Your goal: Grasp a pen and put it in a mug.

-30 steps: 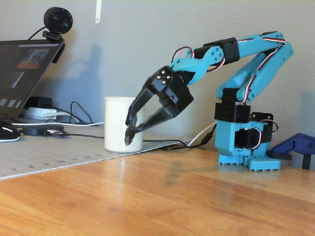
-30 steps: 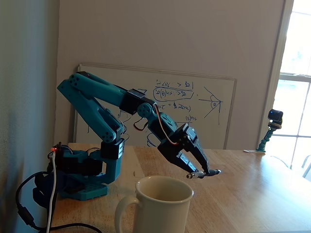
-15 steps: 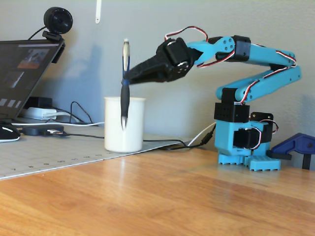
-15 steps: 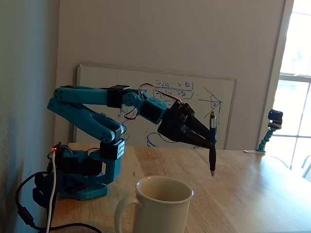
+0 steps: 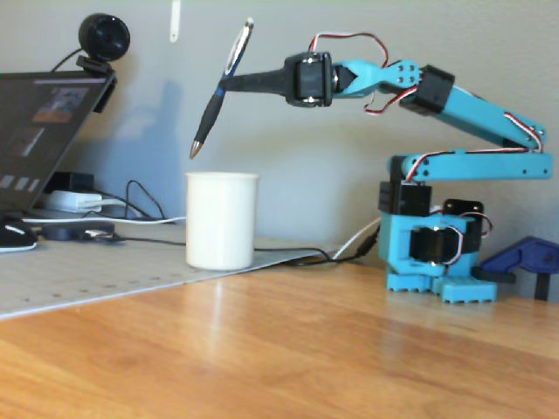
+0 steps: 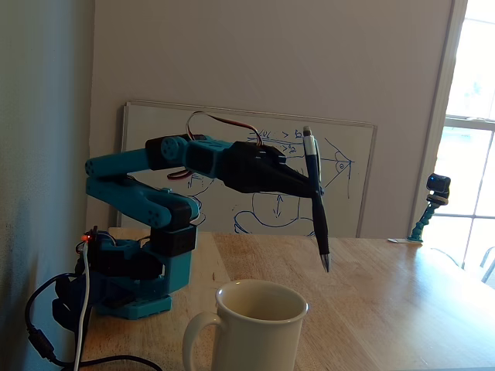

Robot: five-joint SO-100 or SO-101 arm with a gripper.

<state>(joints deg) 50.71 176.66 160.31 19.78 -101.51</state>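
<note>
Pen and mug are seen above a wooden desk (image 5: 288, 340), on which the blue arm (image 5: 472, 122) is mounted; in a fixed view its base stands near the desk's left edge (image 6: 131, 278). A whiteboard (image 6: 340, 182) is propped against the wall at the desk's far edge. The cream mug (image 5: 222, 220) stands upright, its handle turned to the left in a fixed view (image 6: 259, 325). The pen (image 5: 222, 89) is held in the air, clamped at mid-length between the black fingers (image 5: 240, 83), which are closed on it. Its long axis is steeply tilted, tip down, clip end up. The tip hangs above the mug's rim, clear of it (image 6: 317, 202).
</note>
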